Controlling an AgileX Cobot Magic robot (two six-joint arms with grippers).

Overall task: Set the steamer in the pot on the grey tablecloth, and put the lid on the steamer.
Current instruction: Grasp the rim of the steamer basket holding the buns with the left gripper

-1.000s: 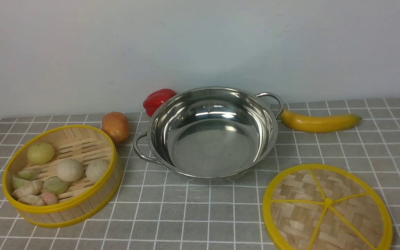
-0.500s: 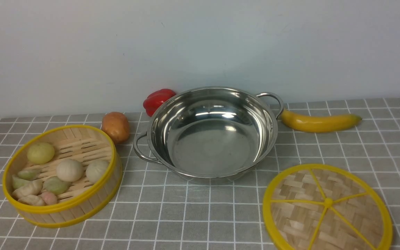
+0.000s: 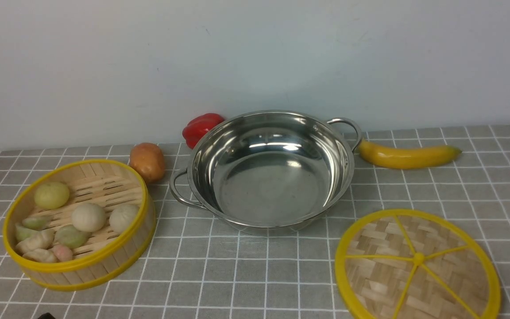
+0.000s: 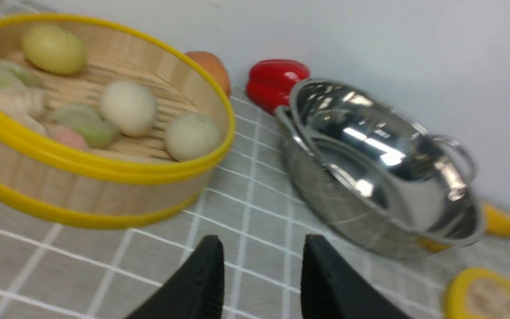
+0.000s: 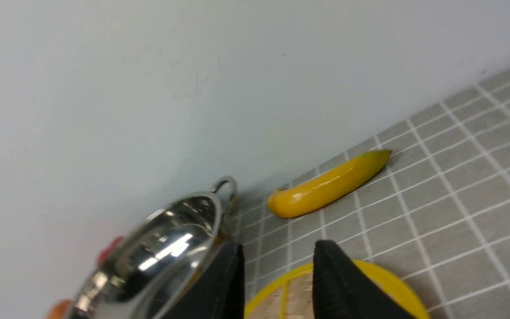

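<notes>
Steamer (image 3: 124,252): sitting upright on grey tablecloth (image 3: 246,274) near table's left edge, holding buns and dumplings (image 3: 87,217).
Pot (image 3: 272,190): standing mid-table toward back edge, holding nothing.
Lid (image 3: 416,266): lying flat at front right corner.
Banana (image 3: 407,156), red pepper (image 3: 201,126): lying by back edge.
Left pincer (image 4: 262,241): hanging with fingers apart, gripping nothing.
Right pincer (image 5: 278,246): likewise gaping, gripping nothing, lid just beyond.

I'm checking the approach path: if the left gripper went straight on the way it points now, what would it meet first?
The left gripper would likely meet something by the back edge or the wall first, beyond the gap between the steamer and the pot; depth is unclear.
</notes>
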